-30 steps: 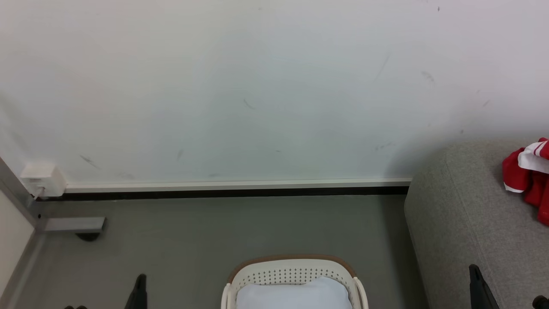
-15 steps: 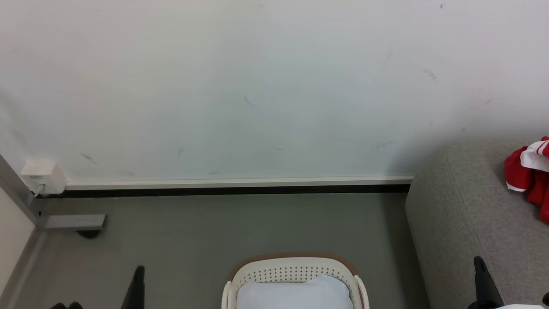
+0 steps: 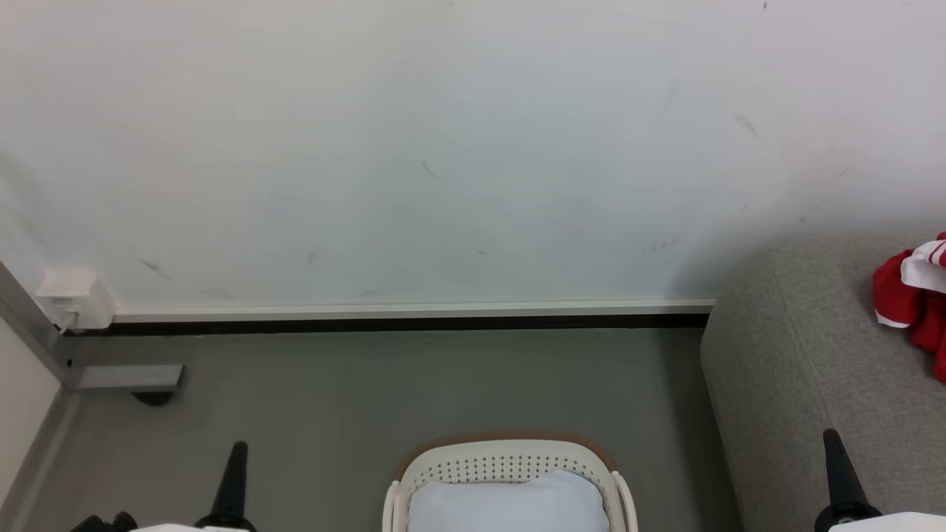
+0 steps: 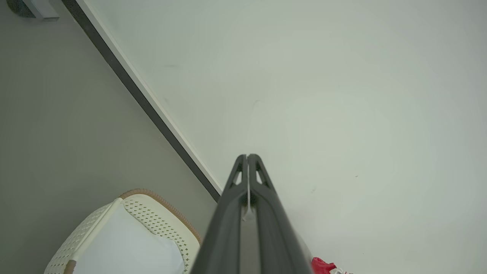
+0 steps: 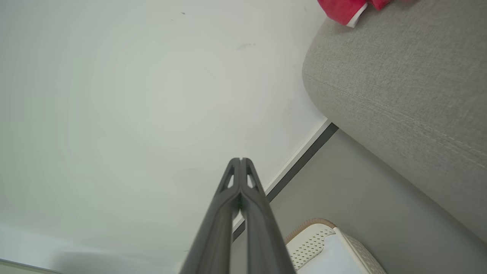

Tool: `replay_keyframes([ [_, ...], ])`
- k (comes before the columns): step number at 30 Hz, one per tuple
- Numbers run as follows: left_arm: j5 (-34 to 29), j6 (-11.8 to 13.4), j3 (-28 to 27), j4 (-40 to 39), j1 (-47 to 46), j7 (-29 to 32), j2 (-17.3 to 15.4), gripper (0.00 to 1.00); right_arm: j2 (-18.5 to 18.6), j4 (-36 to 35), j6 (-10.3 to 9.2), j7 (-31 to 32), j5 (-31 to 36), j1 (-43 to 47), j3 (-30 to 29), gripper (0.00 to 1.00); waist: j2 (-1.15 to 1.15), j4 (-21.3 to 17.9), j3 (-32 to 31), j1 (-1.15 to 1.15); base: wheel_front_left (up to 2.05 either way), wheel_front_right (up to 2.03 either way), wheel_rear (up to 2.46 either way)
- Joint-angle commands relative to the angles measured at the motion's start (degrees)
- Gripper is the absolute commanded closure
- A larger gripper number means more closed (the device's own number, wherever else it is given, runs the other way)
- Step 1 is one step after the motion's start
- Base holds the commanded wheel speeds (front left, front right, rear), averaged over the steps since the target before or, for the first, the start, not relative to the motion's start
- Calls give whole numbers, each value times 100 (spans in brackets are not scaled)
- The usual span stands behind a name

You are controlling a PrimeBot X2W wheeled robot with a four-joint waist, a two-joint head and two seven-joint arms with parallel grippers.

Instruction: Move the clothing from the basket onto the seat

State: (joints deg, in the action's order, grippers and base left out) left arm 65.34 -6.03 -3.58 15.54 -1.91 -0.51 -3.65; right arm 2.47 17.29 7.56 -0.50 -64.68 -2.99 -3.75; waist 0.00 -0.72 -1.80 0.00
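Waiting left gripper (image 3: pixel 238 445): we hold it pressed shut on nothing, low at the left of the head view, fingers pointing up, beside the basket (image 3: pixel 506 440).
Right gripper (image 3: pixel 830 434): closed tight and empty too, low at the right, in front of the side of the seat (image 3: pixel 798 355).
Clothing (image 3: pixel 913 295): red with white trim, bunched on top of the seat at the head view's right edge.
Basket contents: what we see inside is the pale blue-white pad (image 3: pixel 506 502); the frame cuts off the near half.
Why so: we judge the clothing we can see is where the task wants it, so both arms sit clear of basket and seat with nothing to carry.
Left wrist view adds: the two fingers meeting at their tips, which the head view's thin silhouettes leave unclear; a scrap of red sits low beside them.
Right wrist view adds: the seat's seam line and rounded corner up close, with a red hem on its top.
Head view adds: both grippers together, flanking the basket on the floor (image 3: pixel 369 391).
Unsettled: we cannot tell whether cloth lies under the pad.
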Motion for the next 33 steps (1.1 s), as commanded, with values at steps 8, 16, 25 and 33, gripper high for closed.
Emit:
replay_keyframes([
  [8,549,-58,-89,-82,-171,151,8,100,54,-119,-8,144,-569,-163,-71,100,0,11,28,0,0,0,0],
  [16,974,-70,-128,-92,-228,254,20,100,56,-166,-9,256,-995,-209,-118,100,0,21,55,0,0,0,0],
  [25,1412,-99,-178,-107,-298,376,33,100,58,-207,-10,371,-1433,-241,-159,100,0,32,85,0,0,0,0],
  [33,1770,-118,-219,-116,-345,471,42,100,60,-241,-10,460,-1800,-289,-194,100,0,42,112,0,0,0,0],
])
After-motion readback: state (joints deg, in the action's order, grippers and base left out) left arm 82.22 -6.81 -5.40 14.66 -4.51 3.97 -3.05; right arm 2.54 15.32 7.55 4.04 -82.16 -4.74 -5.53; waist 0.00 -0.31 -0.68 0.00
